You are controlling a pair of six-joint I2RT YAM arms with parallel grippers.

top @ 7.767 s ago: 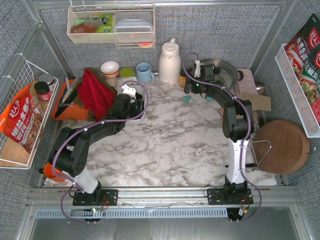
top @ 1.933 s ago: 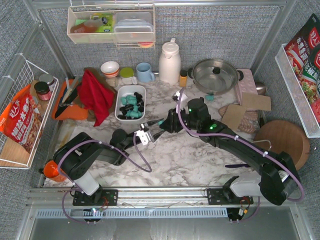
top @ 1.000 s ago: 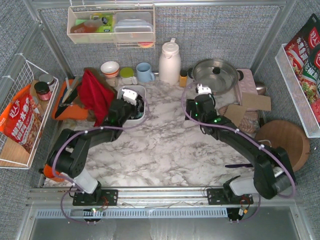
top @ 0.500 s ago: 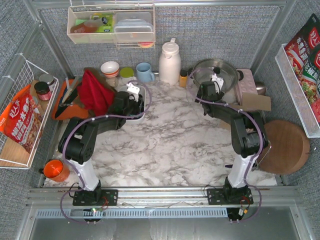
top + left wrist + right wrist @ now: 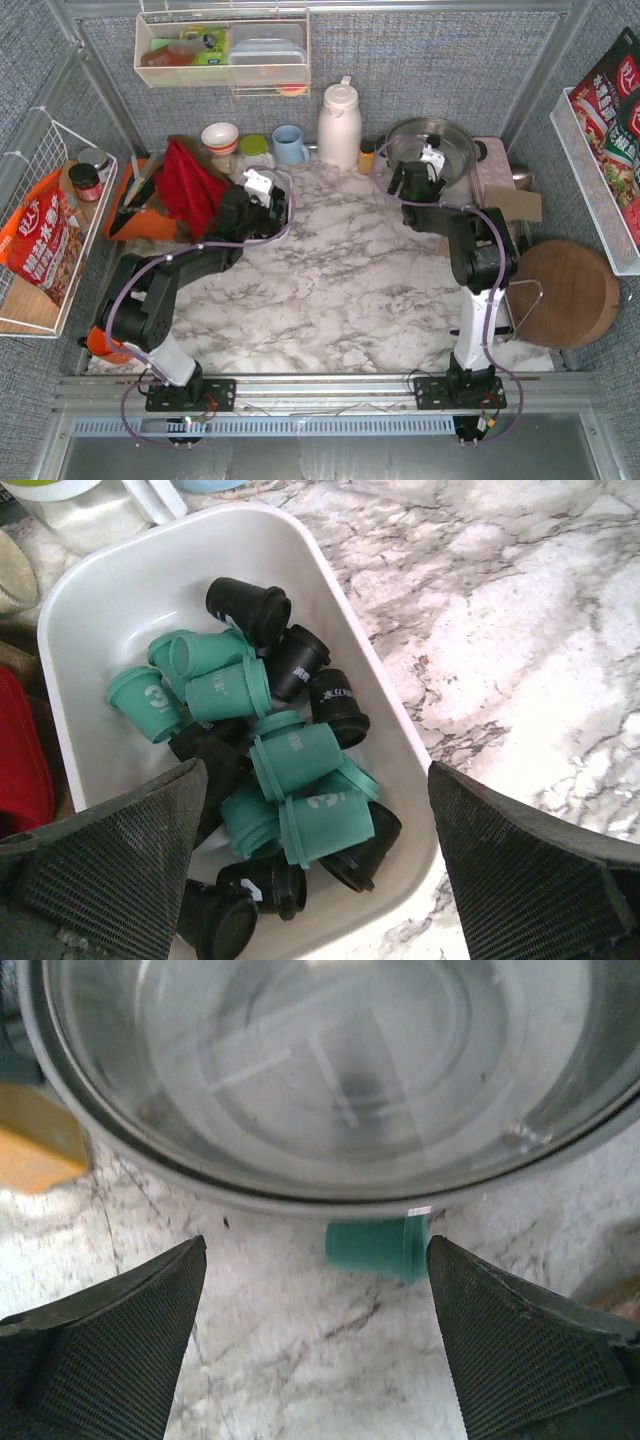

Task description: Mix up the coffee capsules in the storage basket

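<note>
The storage basket (image 5: 105, 610) is a white shallow dish holding several teal (image 5: 300, 760) and black (image 5: 250, 605) coffee capsules, jumbled on their sides. My left gripper (image 5: 320, 850) hangs open just above its near end, touching nothing; in the top view the left gripper (image 5: 262, 197) hides most of the basket. My right gripper (image 5: 315, 1330) is open and empty, low over the marble. One teal capsule (image 5: 378, 1248) lies on its side between the right fingers, against the rim of the steel pot (image 5: 300, 1080). In the top view the right gripper (image 5: 412, 182) sits at the pot's front.
A green-lidded jar (image 5: 367, 155), a white jug (image 5: 338, 125) and a blue mug (image 5: 290, 145) stand along the back. A red cloth (image 5: 188, 185) lies left of the basket. Cardboard (image 5: 512, 205) and a round wooden board (image 5: 565, 290) are at the right.
Over the last second my right gripper has moved back to the pot's front rim over the loose teal capsule. My left gripper has stayed over the basket, shifting only slightly.
</note>
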